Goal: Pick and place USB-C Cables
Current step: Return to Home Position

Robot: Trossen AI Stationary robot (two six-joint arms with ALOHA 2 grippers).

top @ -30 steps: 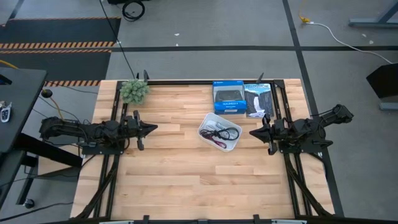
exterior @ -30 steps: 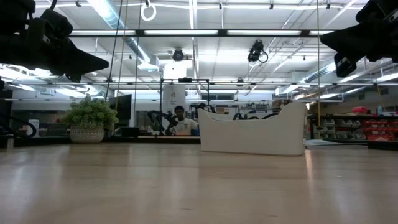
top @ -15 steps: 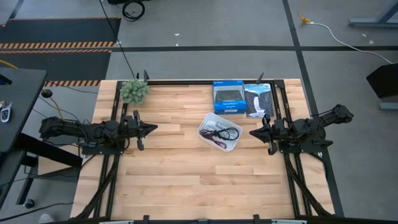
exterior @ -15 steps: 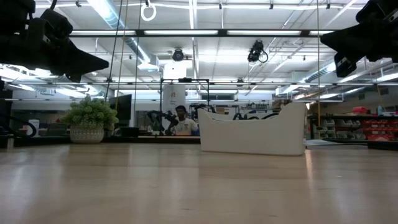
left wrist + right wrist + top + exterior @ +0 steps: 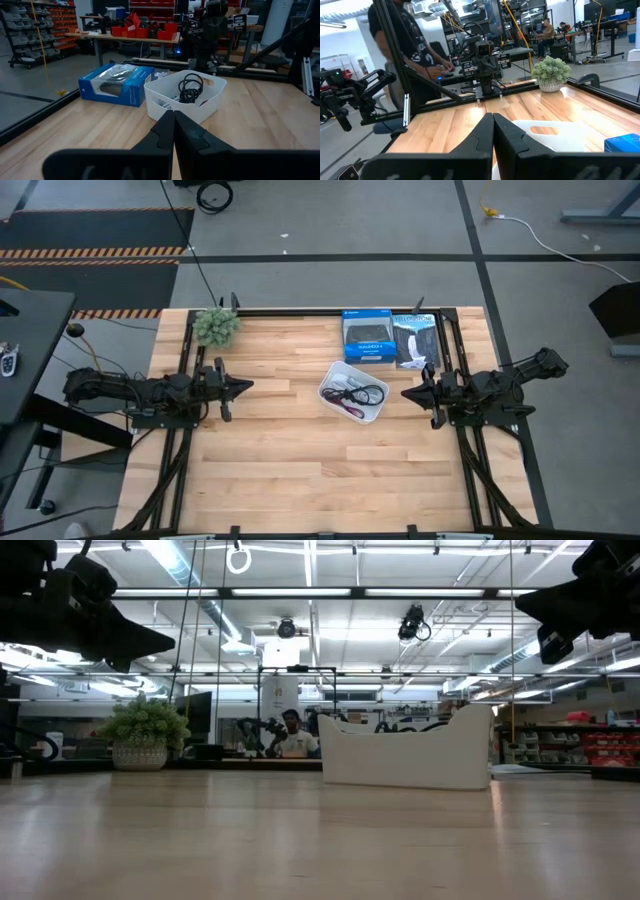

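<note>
A white tray (image 5: 352, 391) stands on the wooden table right of centre. Coiled cables lie in it: a black one (image 5: 366, 391) and a dark red one (image 5: 352, 411) show; the black coil also shows in the left wrist view (image 5: 190, 86). The other cables cannot be made out. My left gripper (image 5: 247, 387) hovers shut above the table's left side, pointing at the tray. My right gripper (image 5: 406, 392) hovers shut above the right side, just right of the tray. Both are empty.
A blue box (image 5: 366, 335) and a dark packet (image 5: 415, 340) lie at the far edge behind the tray. A small potted plant (image 5: 216, 326) stands at the far left corner. A person (image 5: 412, 45) stands beyond the table's left side. Bare wood fills the near half.
</note>
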